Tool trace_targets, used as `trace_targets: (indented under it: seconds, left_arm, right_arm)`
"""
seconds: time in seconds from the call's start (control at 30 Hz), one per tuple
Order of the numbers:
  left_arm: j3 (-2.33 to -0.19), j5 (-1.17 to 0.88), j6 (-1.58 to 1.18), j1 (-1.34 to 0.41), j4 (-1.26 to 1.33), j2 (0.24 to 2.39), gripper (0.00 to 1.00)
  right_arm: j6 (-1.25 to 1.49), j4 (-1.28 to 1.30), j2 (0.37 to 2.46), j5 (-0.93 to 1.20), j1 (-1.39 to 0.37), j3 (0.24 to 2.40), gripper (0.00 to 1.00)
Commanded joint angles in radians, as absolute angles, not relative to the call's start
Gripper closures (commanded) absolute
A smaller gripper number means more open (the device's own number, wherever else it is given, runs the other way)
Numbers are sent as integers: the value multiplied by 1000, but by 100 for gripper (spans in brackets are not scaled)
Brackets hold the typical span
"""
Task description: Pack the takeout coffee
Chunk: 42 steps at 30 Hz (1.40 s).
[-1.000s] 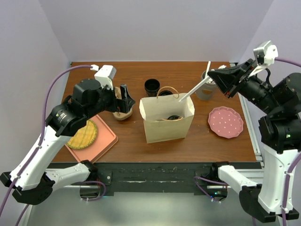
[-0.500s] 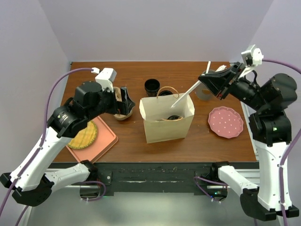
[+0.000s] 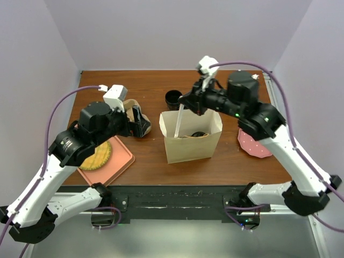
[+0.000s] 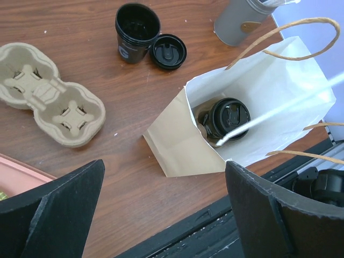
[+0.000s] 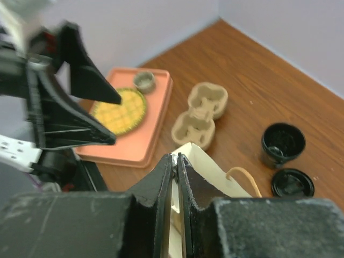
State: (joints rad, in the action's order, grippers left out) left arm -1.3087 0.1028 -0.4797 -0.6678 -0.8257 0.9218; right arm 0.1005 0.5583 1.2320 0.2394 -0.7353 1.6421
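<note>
The takeout coffee (image 4: pixel 229 118), a black cup with a sip lid, stands inside the open paper bag (image 4: pixel 177 134) at mid-table; from above only its dark top (image 3: pixel 198 134) shows in the bag (image 3: pixel 191 148). My right gripper (image 3: pixel 181 102) hovers over the bag's back left rim, shut on a thin white stick (image 3: pixel 177 122) whose lower end reaches down into the bag's left side, beside the cup. In the right wrist view the gripper (image 5: pixel 175 161) pinches the stick above the bag's edge (image 5: pixel 215 171). My left gripper (image 3: pixel 141 122) hangs open left of the bag, holding nothing (image 4: pixel 172 215).
A lidless black cup (image 4: pixel 137 27) and a loose black lid (image 4: pixel 168 51) sit behind the bag. A cardboard cup carrier (image 4: pixel 51 94) lies to its left. An orange tray (image 3: pixel 115 164) holds a yellow mat (image 3: pixel 97 153). A grey tumbler (image 4: pixel 242 19) and pink plate (image 3: pixel 258 148) are at right.
My right arm has swung left from the back right corner to above the bag, bringing the white stick upright with its end in the bag. The left arm drew back slightly.
</note>
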Motion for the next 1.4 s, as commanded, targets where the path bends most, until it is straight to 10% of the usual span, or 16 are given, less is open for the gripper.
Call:
trace_targets:
  seconds: [0.0,0.23,0.5,0.53,1.37]
  left_arm:
    - [-1324,143,-466,-664,-799,899,0]
    - [-1341,143,-453,-666,-796,907,0]
    - [-1402,107,-376,-664,-790,945,0]
    - [-1417,112,-365,-664,-790,957,0]
    - [-1514,49,-414,-664,-681,922,0]
  right_arm:
    - [8,672,1339,43,-819,1787,84]
    - [72,779,1385,9,-848,1879,44]
    - [239,773,1309,-12,-848,1871,28]
    - [253,782,1302,-20,-847,1874,2]
    - [612,956,994,-428,-848,1767,1]
